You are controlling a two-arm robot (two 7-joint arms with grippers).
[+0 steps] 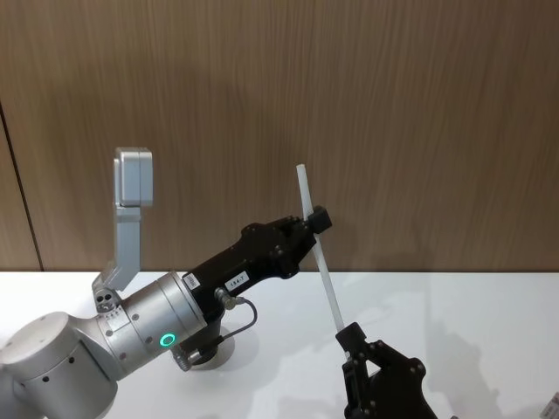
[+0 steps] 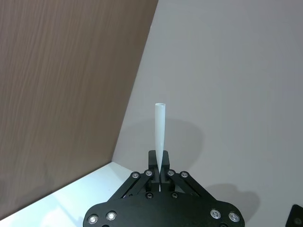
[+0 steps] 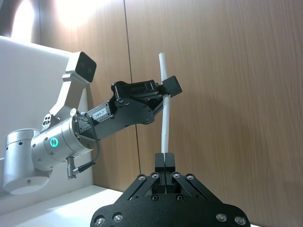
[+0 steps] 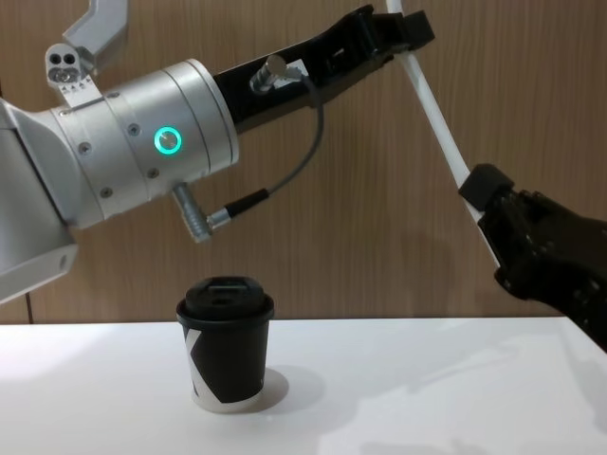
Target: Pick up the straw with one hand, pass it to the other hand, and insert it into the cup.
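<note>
The white straw [image 1: 325, 271] slants in mid-air above the table, held at two places. My left gripper [image 1: 314, 218], on the silver arm with the green ring light, is shut on its upper part, with a short length sticking out above the fingers [image 2: 159, 137]. My right gripper [image 1: 352, 336] is shut on the straw's lower end [image 3: 165, 118]. In the chest view the straw [image 4: 436, 109] runs from the left gripper [image 4: 403, 33] down to the right gripper [image 4: 479, 194]. The black lidded cup [image 4: 225, 341] stands upright on the table, below the left arm and to the left of the straw.
A wood-panel wall [image 1: 393, 105] closes the back of the white table [image 4: 427, 398]. The left arm's silver body [image 4: 142, 142] and its cable hang above the cup. A small dark object [image 1: 552, 406] sits at the head view's right edge.
</note>
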